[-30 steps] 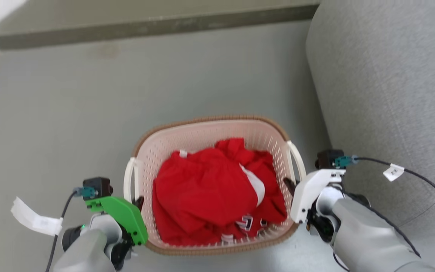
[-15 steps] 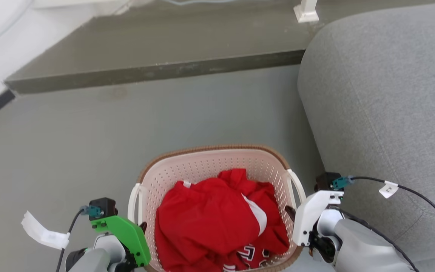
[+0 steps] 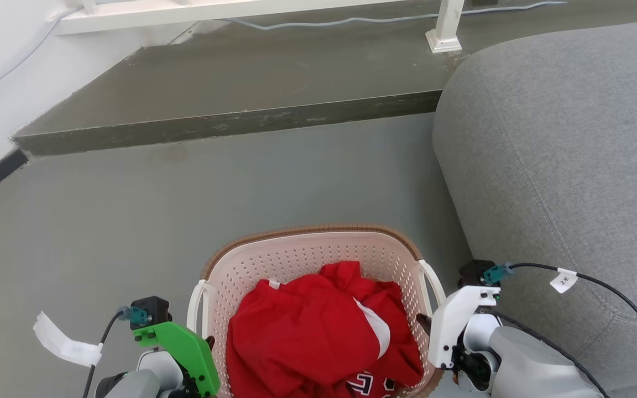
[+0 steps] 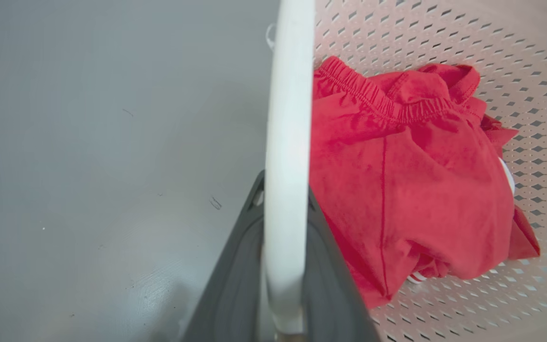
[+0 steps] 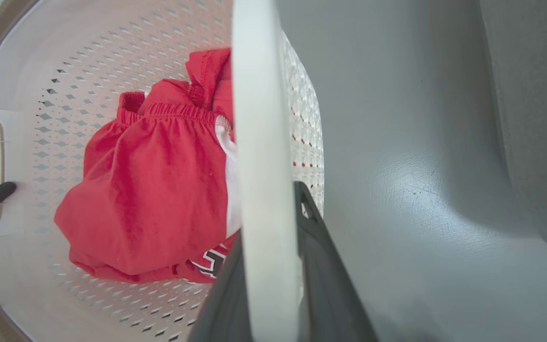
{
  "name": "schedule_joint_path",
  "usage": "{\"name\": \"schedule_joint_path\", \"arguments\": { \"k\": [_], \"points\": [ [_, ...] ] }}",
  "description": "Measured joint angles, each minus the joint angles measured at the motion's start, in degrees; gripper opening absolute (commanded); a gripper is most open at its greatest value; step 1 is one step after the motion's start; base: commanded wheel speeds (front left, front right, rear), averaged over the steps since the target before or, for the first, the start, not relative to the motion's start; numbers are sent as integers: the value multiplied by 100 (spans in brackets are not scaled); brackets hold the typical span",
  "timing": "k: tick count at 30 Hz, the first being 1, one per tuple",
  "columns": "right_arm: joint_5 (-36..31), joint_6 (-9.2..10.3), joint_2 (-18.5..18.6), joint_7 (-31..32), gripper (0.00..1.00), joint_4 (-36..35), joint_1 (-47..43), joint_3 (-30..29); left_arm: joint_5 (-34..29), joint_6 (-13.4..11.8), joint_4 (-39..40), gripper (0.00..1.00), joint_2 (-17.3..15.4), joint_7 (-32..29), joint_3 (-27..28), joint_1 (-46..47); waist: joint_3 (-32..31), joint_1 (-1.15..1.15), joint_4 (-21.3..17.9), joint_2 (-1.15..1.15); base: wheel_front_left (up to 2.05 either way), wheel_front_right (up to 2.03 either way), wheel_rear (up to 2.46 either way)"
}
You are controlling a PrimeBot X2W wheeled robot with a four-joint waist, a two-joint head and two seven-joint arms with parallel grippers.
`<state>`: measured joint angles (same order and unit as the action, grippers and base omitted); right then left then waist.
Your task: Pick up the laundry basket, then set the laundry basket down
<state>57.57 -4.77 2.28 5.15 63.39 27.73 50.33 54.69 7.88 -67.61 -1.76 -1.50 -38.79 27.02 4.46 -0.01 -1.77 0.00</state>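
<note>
Two handles (image 4: 287,95) stay clamped: left gripper (image 4: 284,190) on one, right gripper (image 5: 273,213) on the other. The laundry basket (image 3: 307,229) is between them beside the sofa (image 3: 562,138). The camera has risen, so the lift looks underway.

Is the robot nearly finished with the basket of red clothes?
Grabbing looks done: the left gripper and the right gripper each have fingers shut on a handle of the laundry basket. Lifting is in hand; I cannot tell whether it is off the floor. Setting it down remains.
</note>
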Motion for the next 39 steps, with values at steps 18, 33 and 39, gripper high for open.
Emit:
{"name": "schedule_joint_path", "arguments": {
  "k": [18, 33, 39],
  "points": [
    [107, 8, 15, 69, 0, -1, 28, 120, 58, 0, -60, 0, 20, -59, 4, 19, 33, 0, -1, 0, 0, 0, 0],
    [194, 26, 21, 98, 0, -1, 113, 221, 103, 0, -124, 0, 25, -123, 11, 108, 55, 0, -10, 0, 0, 0, 0],
    [199, 36, 29, 129, 0, -10, 179, 259, 104, 0, -129, 0, 25, -132, 33, 152, 147, 0, -25, 0, 0, 0, 0]
  ]
}}
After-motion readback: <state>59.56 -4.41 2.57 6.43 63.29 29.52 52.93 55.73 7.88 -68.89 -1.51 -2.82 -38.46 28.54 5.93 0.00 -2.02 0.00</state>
